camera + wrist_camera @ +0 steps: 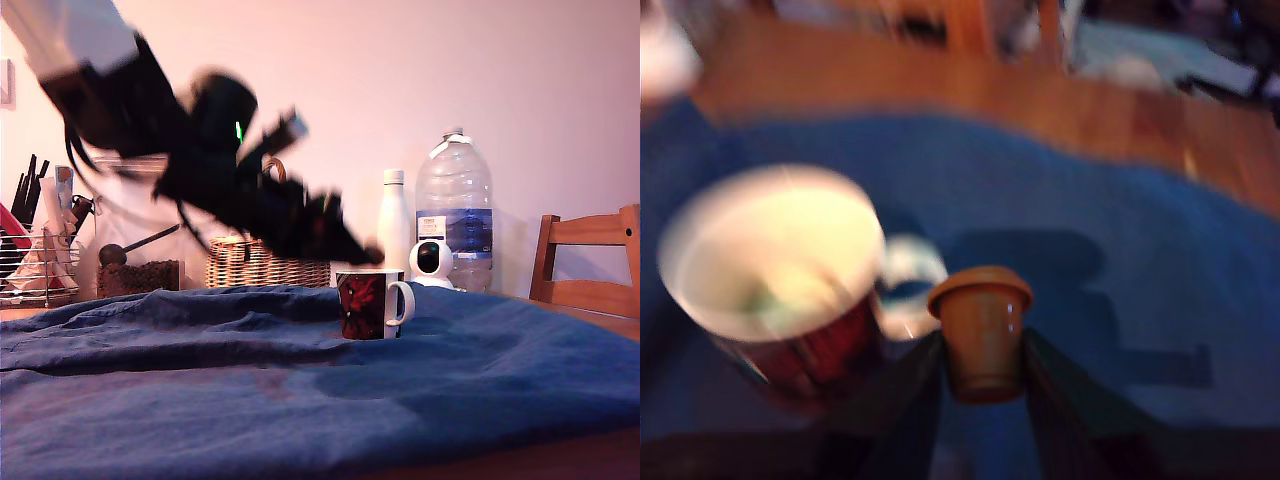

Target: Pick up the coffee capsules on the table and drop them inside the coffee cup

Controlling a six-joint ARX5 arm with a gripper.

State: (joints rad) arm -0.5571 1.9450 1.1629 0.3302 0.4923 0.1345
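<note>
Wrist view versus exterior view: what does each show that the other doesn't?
Only the wrist view shows the mug's pale interior and bare wood beyond the cloth. Only the exterior view shows the wicker basket, white bottle, large water bottle, small camera and chair. Both show the orange-brown capsule held in the end effector, the mug and blue cloth.

You see one coffee cup (372,303) on the bench (560,465), and one orange-brown capsule (980,330) held between the two fingers (905,405) of the single end effector (982,400). Behind, you count one white bottle (396,225), one big clear water bottle (455,210), one small white camera (432,263), one wicker basket (262,262), one wooden chair (590,260) and one blue cloth (250,380).
</note>
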